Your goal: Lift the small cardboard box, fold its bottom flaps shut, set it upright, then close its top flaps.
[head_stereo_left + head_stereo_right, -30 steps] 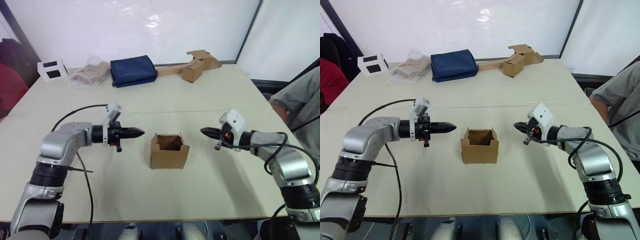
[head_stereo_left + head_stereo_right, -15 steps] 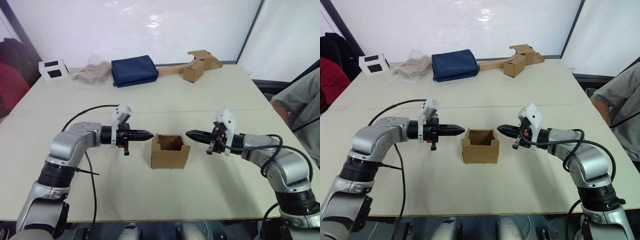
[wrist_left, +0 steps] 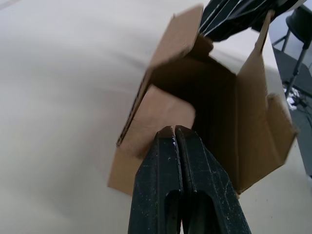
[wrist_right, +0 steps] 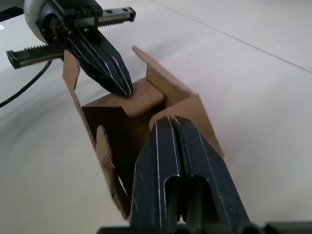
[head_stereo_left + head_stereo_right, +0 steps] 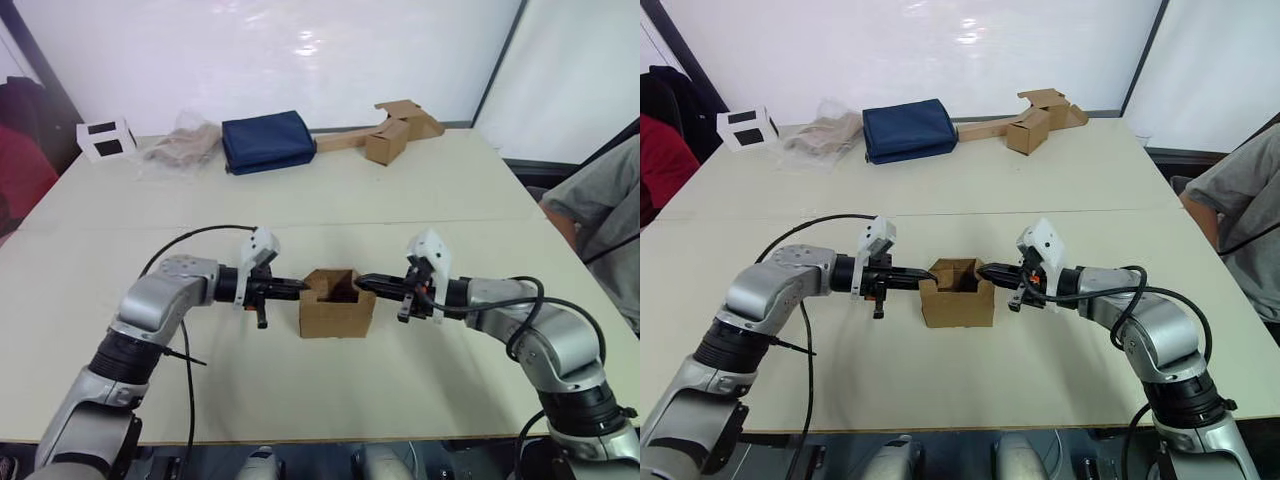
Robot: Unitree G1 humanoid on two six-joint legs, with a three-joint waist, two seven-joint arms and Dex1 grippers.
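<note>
Two grippers met at the small cardboard box [image 5: 337, 302], one from each side. The box sat upright on the pale table [image 5: 420, 190], its open end up and its top flaps [image 4: 156, 80] standing or leaning inward. The left gripper [image 5: 298, 288] came in level from the box's left, its jaws pressed together, tip touching the left flap, which leaned into the opening. The right gripper [image 5: 362, 283] reached in from the box's right, jaws likewise pressed together, tip at the right flap's upper edge. In the right wrist view the left gripper's tip rested on a flap tilted into the box's opening. The bottom flaps were hidden under the box.

Well behind the box, at the table's far edge, lay a folded navy cloth [image 5: 265, 141]. Left of the cloth was a crumpled clear bag [image 5: 180, 148], and further left a white cube with black squares [image 5: 104, 139]. Right of the cloth were brown cardboard pieces with a long tan strip [image 5: 385, 132]. A person's grey sleeve [image 5: 600, 200] showed beyond the table's right side.
</note>
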